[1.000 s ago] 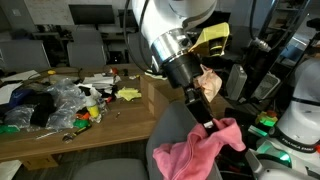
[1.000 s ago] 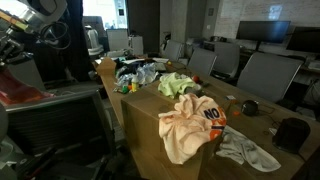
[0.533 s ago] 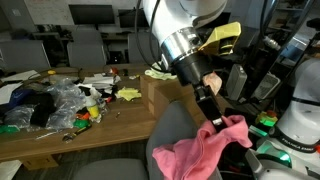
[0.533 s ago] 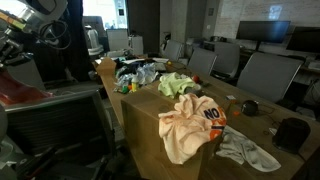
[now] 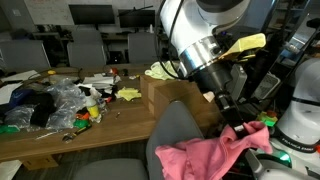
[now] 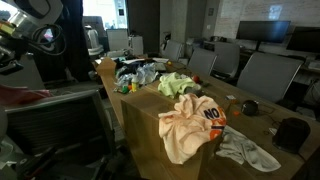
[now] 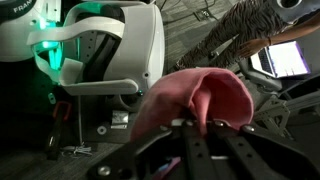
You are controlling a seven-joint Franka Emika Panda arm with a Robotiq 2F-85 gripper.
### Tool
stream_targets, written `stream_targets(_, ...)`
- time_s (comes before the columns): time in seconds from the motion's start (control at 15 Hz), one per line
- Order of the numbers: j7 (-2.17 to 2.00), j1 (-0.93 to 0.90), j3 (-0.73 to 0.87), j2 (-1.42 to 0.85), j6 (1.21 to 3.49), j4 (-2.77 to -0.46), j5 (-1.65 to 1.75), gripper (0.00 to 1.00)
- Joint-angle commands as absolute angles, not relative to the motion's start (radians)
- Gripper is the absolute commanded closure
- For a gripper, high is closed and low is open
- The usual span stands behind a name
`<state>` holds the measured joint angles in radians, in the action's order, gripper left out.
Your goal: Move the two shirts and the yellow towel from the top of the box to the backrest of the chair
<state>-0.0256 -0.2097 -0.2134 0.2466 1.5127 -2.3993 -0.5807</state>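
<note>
- Gripper: jaws clenched on a bunched bit of the pink shirt. The wrist view shows the same, w/ the pink cloth pinched right at the jaw tips.
- The grip is at an edge, not the middle, so most of the fabric hangs free below & left of the jaws. Prob. chosen so it can be draped, not dumped.
- The pink shirt is low, over the chair backrest. The trailing part spreads across the backrest's lower right. Touching or only overlapping in view: can't tell. It's over the top edge now.
- The arm slants from top centre down to the right, which puts the cloth over the chair's backrest.
- Box: the peach-cream shirt lies over its near top edge, half hanging down the front. The yellow towel is crumpled farther back on top. Both are well apart from the gripper and wait their turn.
- Judgement: 1 of 3 items is in transit, none placed. The next move is to release w/ cloth on both sides. Otherwise it likely slides off the rounded fabric.
- The cluttered table at left is irrelevant to the task.
</note>
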Motion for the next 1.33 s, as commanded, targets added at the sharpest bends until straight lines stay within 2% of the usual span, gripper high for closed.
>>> stream_targets(0.0, -0.03, -0.222, -0.231, 0.32, 1.532, -2.474, -0.581, 0.98)
stream_targets(0.6, -0.039, -0.248, -0.281, 0.327, 1.527, -2.505, -0.554, 0.98)
stream_targets(0.67, -0.042, -0.249, -0.284, 0.326, 1.526, -2.505, -0.547, 0.67)
stream_targets(0.8, -0.044, -0.249, -0.286, 0.325, 1.526, -2.503, -0.536, 0.6)
stream_targets(1.27, -0.058, -0.245, -0.284, 0.329, 1.534, -2.506, -0.517, 0.06)
